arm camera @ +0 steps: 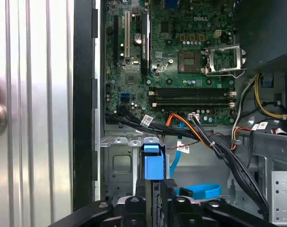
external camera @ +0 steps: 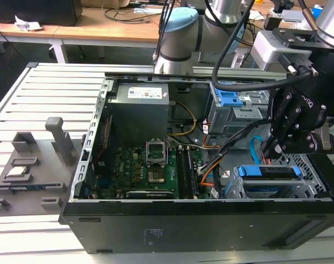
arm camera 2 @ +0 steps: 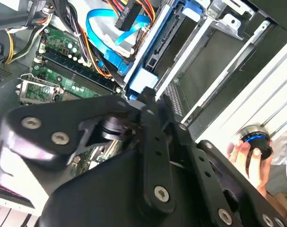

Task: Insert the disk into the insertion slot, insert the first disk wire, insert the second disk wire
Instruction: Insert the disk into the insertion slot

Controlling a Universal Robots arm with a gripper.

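Bright blue plastic marks the disk (external camera: 267, 171): it lies in the insertion slot (external camera: 308, 184), the low perforated cage in the case corner at the exterior view's lower right, with its blue tab showing in both wire-side pictures, the first wrist view (arm camera: 152, 163) and the second wrist view (arm camera 2: 143, 79). So I judge the seating step done and the wiring the work in hand.

My claw (external camera: 268, 149) hangs just above the disk's inner end, tips pointing down. The tips look pressed together, though I cannot tell whether anything thin is pinched between them.

The second disk wire (external camera: 256, 147) loops just beside the claw. In the first wrist view its light blue ribbon (arm camera: 202, 191) curls close to the tips (arm camera: 160, 189). The first disk wire (arm camera: 186, 120) runs red and orange across the board edge, and its black plug (arm camera 2: 129, 16) hangs loose above the blue loop.

To do this well, I would keep a plug square to its socket, press straight along the disk's length, and steer clear of the thick black bundle (arm camera: 228, 158) crossing nearby.

As for writing: a white label (external camera: 147, 92) sits on the power supply, small white tags (arm camera: 147, 119) ride the cables, and the board carries white lettering, which I leave unread.
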